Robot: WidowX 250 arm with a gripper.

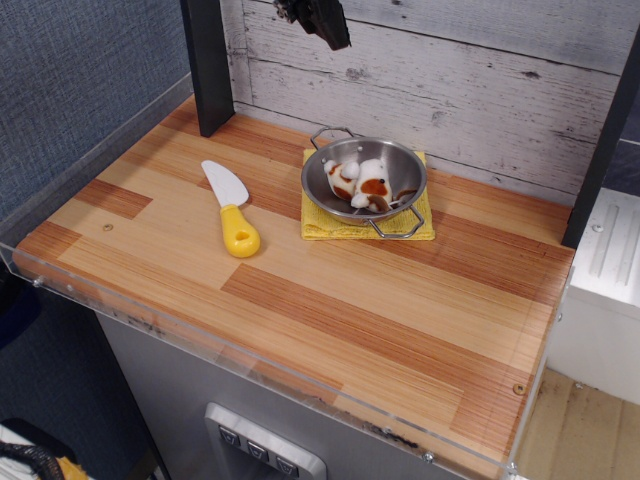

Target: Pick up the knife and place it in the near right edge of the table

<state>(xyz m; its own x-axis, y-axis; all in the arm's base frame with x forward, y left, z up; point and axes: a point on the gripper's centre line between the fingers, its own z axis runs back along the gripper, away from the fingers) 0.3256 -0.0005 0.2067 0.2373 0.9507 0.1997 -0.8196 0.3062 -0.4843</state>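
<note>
The black end effector (pixel 318 20), its grip state not discernible, is seen high above the striped wooden counter (pixel 330 310); the white-bladed, yellow-handled toy knife (pixel 230 208) lies well below-left

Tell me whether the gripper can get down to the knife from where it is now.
Probably yes. The knife lies flat on the table with open wood all around it; the bowl on its yellow cloth sits apart to the right. The gripper hangs high at the back, with nothing between them.
</note>
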